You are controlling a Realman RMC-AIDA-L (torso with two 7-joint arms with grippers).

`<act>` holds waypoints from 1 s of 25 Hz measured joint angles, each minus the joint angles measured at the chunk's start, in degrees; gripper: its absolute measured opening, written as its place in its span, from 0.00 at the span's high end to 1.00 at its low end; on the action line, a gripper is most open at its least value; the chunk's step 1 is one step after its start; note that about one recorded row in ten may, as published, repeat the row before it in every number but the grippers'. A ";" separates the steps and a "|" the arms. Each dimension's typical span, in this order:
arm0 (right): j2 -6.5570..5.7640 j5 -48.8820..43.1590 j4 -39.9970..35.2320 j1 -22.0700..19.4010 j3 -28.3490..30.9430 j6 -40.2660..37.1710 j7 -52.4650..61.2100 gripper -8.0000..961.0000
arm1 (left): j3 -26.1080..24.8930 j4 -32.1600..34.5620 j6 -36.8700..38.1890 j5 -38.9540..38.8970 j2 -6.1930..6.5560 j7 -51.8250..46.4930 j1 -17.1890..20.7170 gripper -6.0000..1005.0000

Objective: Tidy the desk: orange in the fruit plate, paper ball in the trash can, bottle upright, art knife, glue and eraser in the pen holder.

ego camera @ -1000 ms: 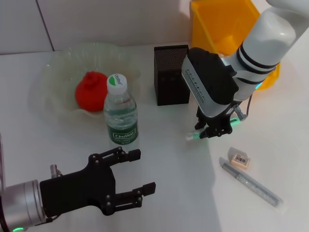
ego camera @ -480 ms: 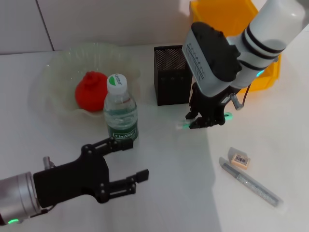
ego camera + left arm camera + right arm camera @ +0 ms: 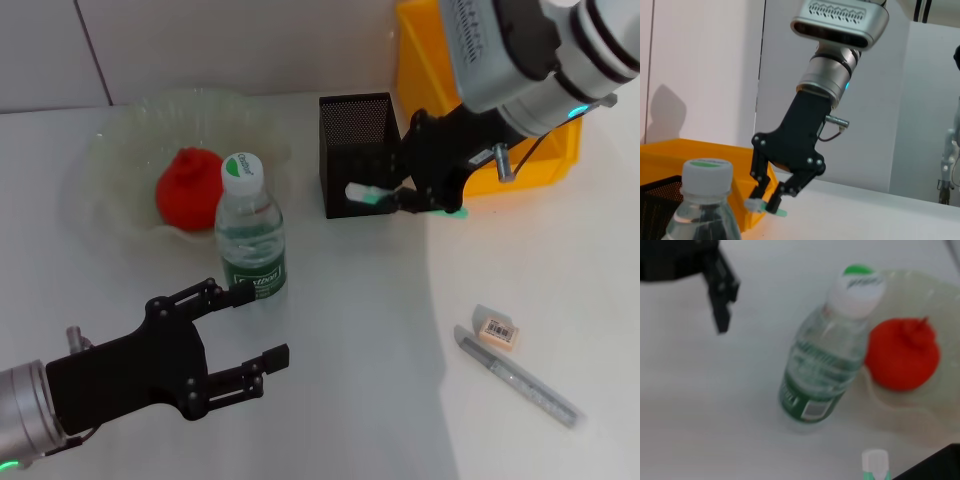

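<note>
White desk [image 3: 340,340] and a pale tiled wall are your setting, and by the look of it you are a good way into the tidy-up: the orange [image 3: 188,187], red-orange with a small knob on top, already sits in the wavy-rimmed translucent fruit plate [image 3: 110,150], and the bottle [image 3: 250,232] stands upright just in front of the plate, white cap up, green label facing you. No paper ball shows on the desk; you cannot see into the trash can [image 3: 440,60]. Your right gripper [image 3: 385,195] is clenched on the glue [image 3: 365,193], a small white-and-green stick, holding it tilted in front of the black mesh pen holder [image 3: 355,150], not yet inside. Left to do: the peach-sleeved eraser [image 3: 497,328] and the slim silvery art knife [image 3: 520,383] lie touching or just beside each other on the right. Your left gripper [image 3: 230,345] hovers near the bottle, fingers spread, grasping nothing.
</note>
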 joint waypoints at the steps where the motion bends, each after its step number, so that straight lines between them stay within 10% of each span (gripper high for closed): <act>1: -0.04 1.07 -1.07 -0.62 0.13 -0.02 0.66 0.79 | 0.01 0.00 0.11 0.04 0.04 0.06 0.08 0.22; 25: 0.37 22.92 -8.64 -7.21 2.66 11.66 6.58 0.77 | 0.03 -0.07 1.27 3.14 0.13 0.19 0.25 0.22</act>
